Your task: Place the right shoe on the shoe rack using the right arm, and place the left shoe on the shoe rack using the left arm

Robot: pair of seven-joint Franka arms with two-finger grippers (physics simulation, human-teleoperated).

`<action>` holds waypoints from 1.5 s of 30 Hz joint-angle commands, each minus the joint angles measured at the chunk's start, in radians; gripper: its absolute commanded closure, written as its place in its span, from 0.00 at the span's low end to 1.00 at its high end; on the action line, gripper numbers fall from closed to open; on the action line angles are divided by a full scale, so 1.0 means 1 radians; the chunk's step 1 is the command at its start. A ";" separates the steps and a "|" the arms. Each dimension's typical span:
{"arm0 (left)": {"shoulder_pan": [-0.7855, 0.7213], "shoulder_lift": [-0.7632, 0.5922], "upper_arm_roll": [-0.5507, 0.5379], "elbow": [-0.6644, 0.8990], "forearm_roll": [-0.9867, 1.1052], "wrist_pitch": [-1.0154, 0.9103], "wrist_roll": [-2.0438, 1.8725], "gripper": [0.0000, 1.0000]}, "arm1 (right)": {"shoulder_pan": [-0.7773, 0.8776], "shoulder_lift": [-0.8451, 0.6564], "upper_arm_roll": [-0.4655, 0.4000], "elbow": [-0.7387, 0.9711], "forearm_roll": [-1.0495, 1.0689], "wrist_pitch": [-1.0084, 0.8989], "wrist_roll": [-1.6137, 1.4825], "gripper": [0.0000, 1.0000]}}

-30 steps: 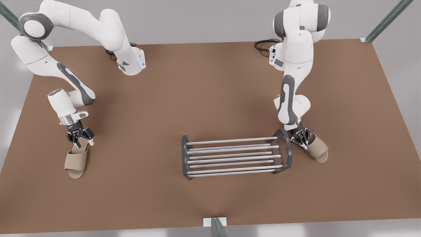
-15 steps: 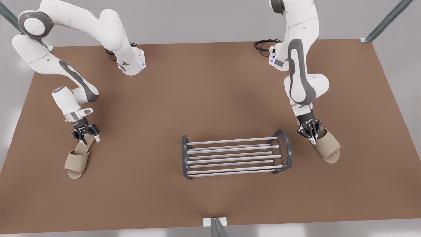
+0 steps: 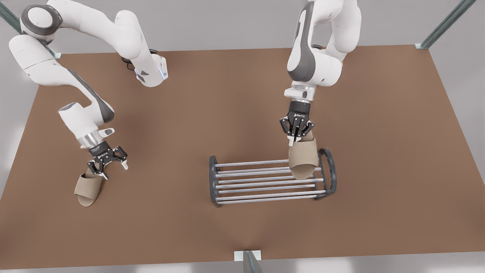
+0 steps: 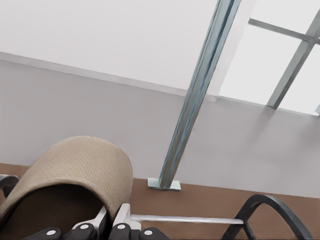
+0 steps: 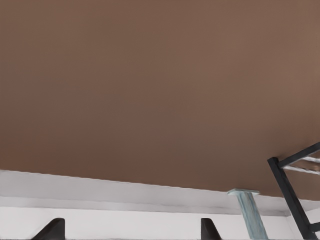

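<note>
The shoe rack stands at the table's front middle. My left gripper, on the front view's right arm, is shut on the heel of the left shoe, a beige slipper hanging toe-down over the rack's right end. In the left wrist view, that slipper sits at the left gripper, with the rack's arched end beyond. My right gripper stands open at the heel of the right shoe, which lies flat on the table. The right gripper has its fingertips wide apart, with the rack's end farther off.
Metal frame posts rise at the table's back corners, and a bracket sits at the front edge. A black cable lies by the left arm's base. Bare brown tabletop separates the right shoe from the rack.
The left gripper lifted its slipper off the table beside the rack and swung it over the rack's right end. The right gripper moved slightly toward the rack and opened; its slipper stayed put.
</note>
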 commanded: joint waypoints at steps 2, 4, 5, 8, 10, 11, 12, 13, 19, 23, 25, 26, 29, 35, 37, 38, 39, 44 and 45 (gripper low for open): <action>0.123 0.040 -0.131 0.002 -0.004 0.035 -0.442 0.76 | -0.053 0.136 0.103 0.000 -0.481 -0.530 0.217 0.00; 0.214 0.079 -0.215 0.031 -0.004 0.033 -0.442 0.76 | -0.083 0.227 0.089 -0.016 -0.774 -0.592 0.519 0.00; 0.243 0.082 -0.243 0.043 -0.004 0.030 -0.442 0.76 | -0.099 0.248 0.062 -0.026 -0.897 -0.592 0.640 0.00; 0.298 0.097 -0.287 0.053 -0.002 0.027 -0.441 0.76 | -0.122 0.267 -0.007 -0.009 -1.001 -0.511 0.862 0.00; 0.303 0.122 -0.295 0.053 -0.002 0.024 -0.441 0.76 | -0.120 0.276 -0.075 0.009 -1.027 -0.460 0.980 0.00; 0.321 0.123 -0.318 0.054 -0.002 0.024 -0.441 0.76 | -0.129 0.277 -0.075 -0.009 -1.026 -0.481 1.050 0.00; 0.332 0.125 -0.324 0.065 -0.002 0.024 -0.441 0.76 | -0.152 0.291 -0.075 -0.023 -1.026 -0.481 1.118 0.00; 0.341 0.132 -0.330 0.068 -0.002 0.024 -0.441 0.76 | -0.149 0.291 -0.075 -0.023 -1.024 -0.481 1.130 0.00; 0.393 0.135 -0.370 0.088 -0.004 0.024 -0.441 0.74 | -0.195 0.291 -0.052 -0.052 -0.871 -0.474 1.193 0.00; 0.393 0.135 -0.370 0.088 -0.001 0.024 -0.439 0.00 | -0.237 0.290 -0.047 -0.051 -0.863 -0.469 1.188 0.00; 0.393 0.135 -0.370 0.088 -0.001 0.024 -0.439 0.00 | -0.249 0.283 -0.032 -0.052 -0.845 -0.463 1.187 0.00; 0.392 0.135 -0.369 0.088 -0.001 0.024 -0.439 0.00 | -0.255 0.280 -0.030 -0.052 -0.845 -0.463 1.184 0.00; 0.392 0.135 -0.367 0.086 0.002 0.026 -0.439 0.00 | -0.267 0.280 -0.024 -0.048 -0.846 -0.463 1.179 0.00; 0.372 0.135 -0.364 0.051 0.022 0.038 -0.441 0.00 | -0.258 0.282 -0.024 -0.008 -0.846 -0.455 1.152 0.00; 0.352 0.135 -0.355 0.034 0.030 0.058 -0.442 0.00 | -0.255 0.282 -0.024 -0.002 -0.846 -0.455 1.139 0.00; 0.314 0.134 -0.318 0.023 0.030 0.085 -0.445 0.00 | -0.254 0.283 -0.026 0.000 -0.846 -0.455 1.138 0.00; 0.284 0.135 -0.281 0.022 0.030 0.107 -0.451 0.00 | -0.252 0.283 -0.026 0.003 -0.846 -0.455 1.138 0.00; 0.157 0.131 -0.166 -0.024 0.065 0.124 -0.453 0.00 | -0.238 0.283 -0.026 0.027 -0.845 -0.437 1.124 0.00; 0.154 0.131 -0.156 -0.024 0.075 0.124 -0.451 0.00 | -0.235 0.283 -0.026 0.030 -0.846 -0.437 1.124 0.00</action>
